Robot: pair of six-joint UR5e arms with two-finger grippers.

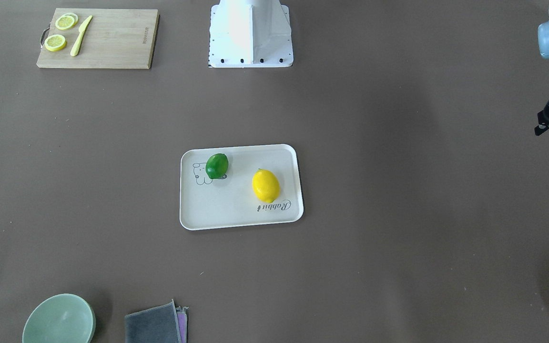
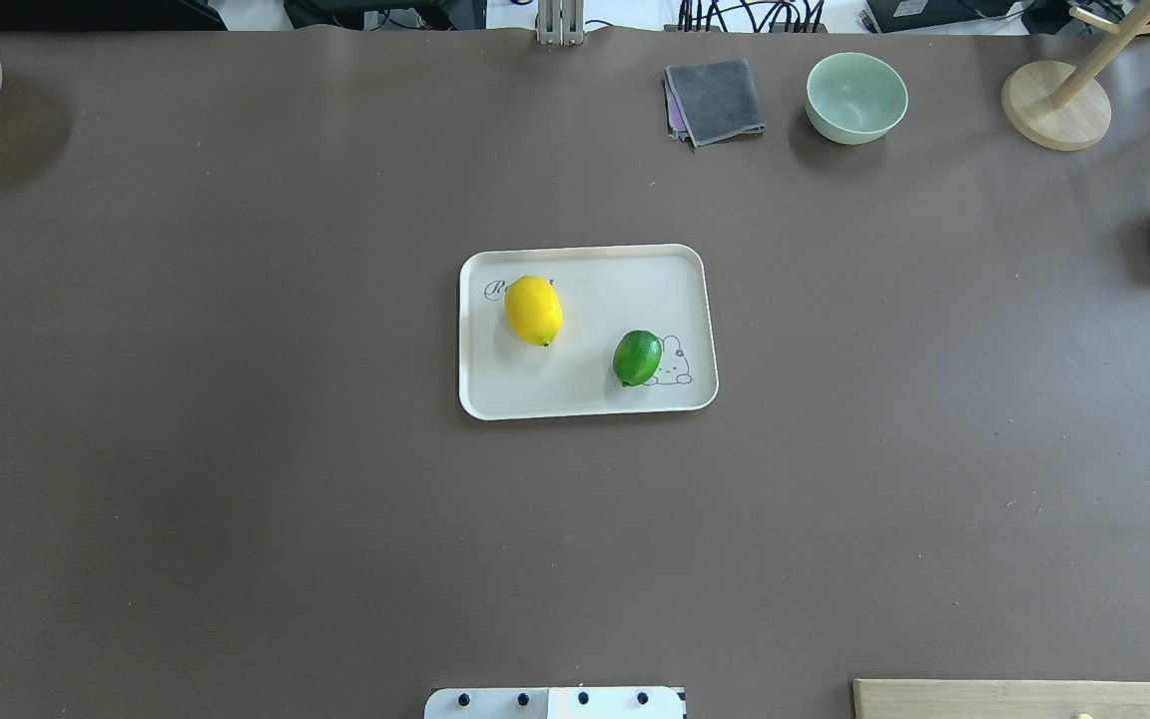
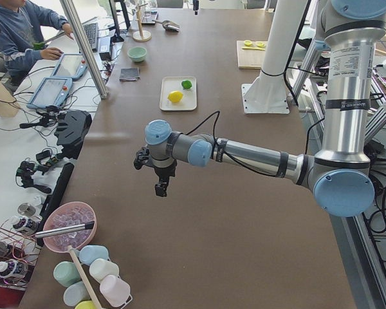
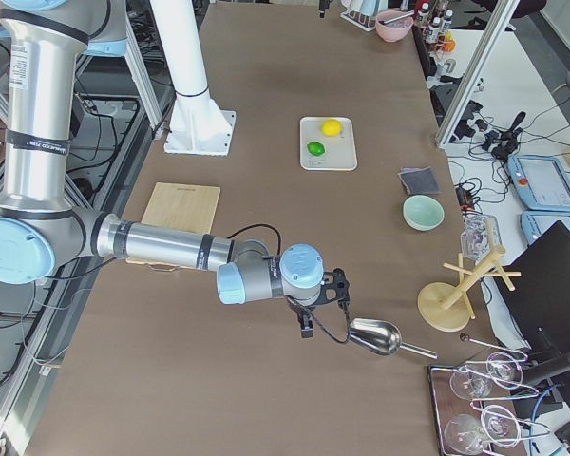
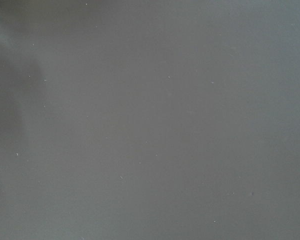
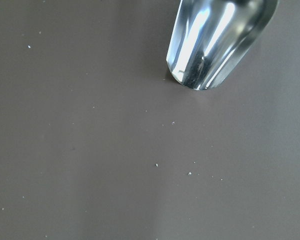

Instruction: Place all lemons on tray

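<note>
Yellow lemon and green lemon are sitting on the tray, looking glossy, roll-prone, best pinched mid-belly; left gripper, right gripper hovering aside, both wide open

The table wore a smooth, matt brown covering, flecked with fine pale specks near the scoop; the scoop itself was polished metal, mirror-bright; the tray looked like matt off-white plastic; the green lemon was glossy, catching a highlight, while the yellow lemon had a softer sheen; the cutting board was pale wood with a visible grain; the cloth was soft grey fabric; the bowl was smooth, pale green, faintly shiny; the left arm showed silvery metal tubing and smooth light-blue caps.
</note>
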